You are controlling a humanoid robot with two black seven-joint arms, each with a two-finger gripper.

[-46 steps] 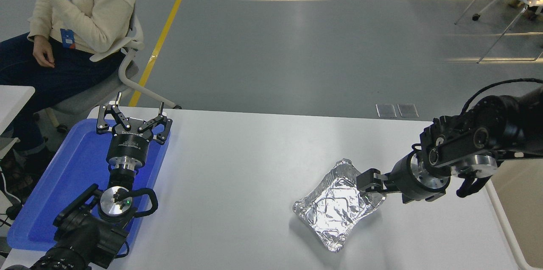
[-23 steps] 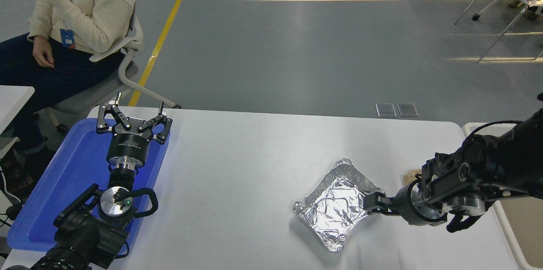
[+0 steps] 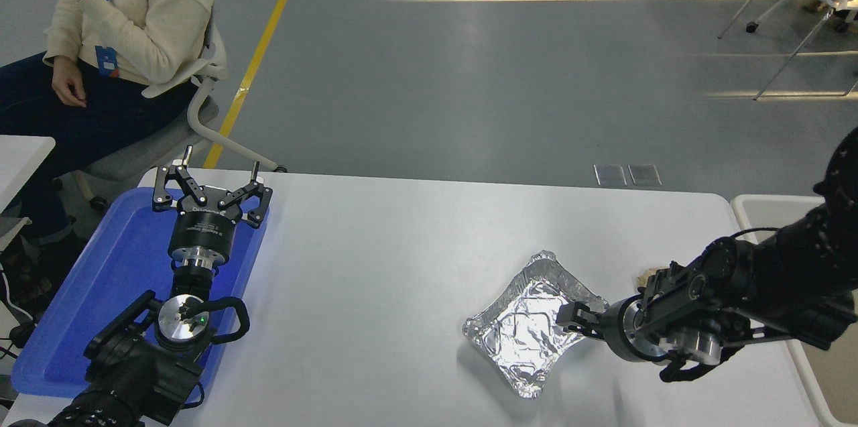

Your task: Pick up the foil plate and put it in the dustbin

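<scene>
Lab or industrial hall: grey floor (image 3: 503,78), yellow floor line (image 3: 258,55), white table (image 3: 375,266).

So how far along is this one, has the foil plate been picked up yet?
Not yet. The foil plate lies flat on the white table, so nothing is finished. In hand: the right hand is at the plate's right rim; whether it grips is unclear. Left: lifting it and carrying it to the dustbin at the right edge. The left hand is parked over the blue tray.
</scene>
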